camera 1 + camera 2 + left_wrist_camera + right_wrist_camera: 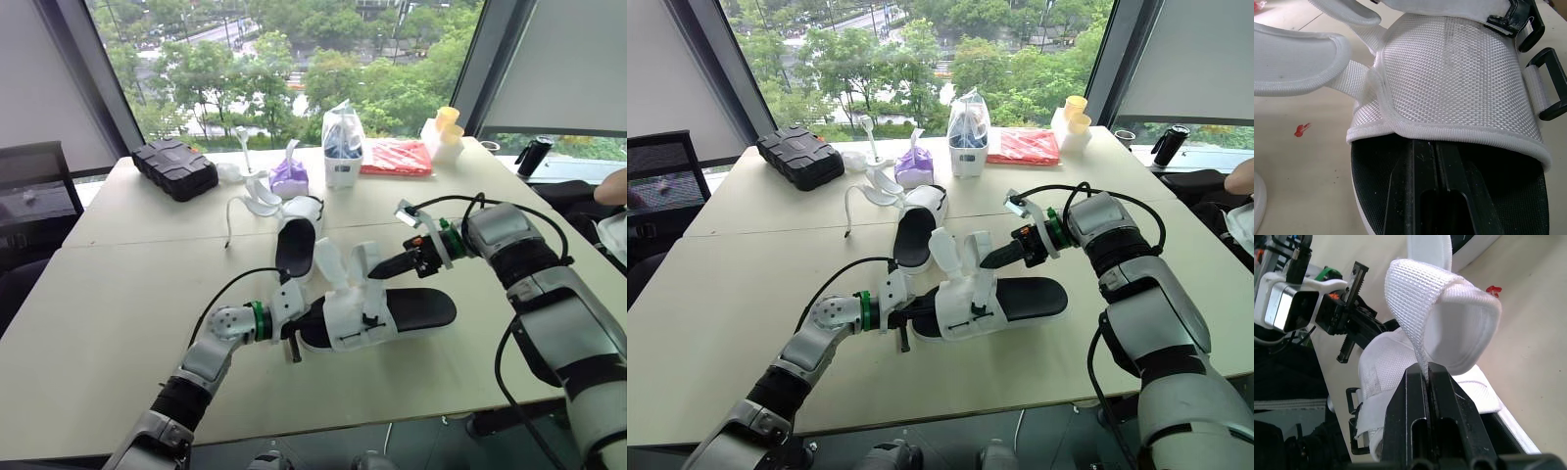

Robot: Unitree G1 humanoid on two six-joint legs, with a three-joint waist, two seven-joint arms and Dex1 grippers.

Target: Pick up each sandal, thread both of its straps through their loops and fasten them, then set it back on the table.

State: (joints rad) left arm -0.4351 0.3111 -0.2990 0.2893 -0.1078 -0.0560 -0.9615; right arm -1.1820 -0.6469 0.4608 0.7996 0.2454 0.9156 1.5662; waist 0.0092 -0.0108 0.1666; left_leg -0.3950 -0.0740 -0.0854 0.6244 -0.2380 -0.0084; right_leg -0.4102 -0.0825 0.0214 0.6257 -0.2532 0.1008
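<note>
Right gripper [1427,368] clamped on a strap [1411,293] above the sandal [423,309], left gripper [1436,149] fingers together under its upper

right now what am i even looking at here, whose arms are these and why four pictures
A humanoid robot with two arms, at a table. Two pictures come from cameras in its head, looking down; the other two from its wrists, looking along each gripper. The left gripper is slid into a sandal under its white upper. The right gripper pinches one strap, shut on it. A second sandal, a black case and a red packet lie behind.
</note>
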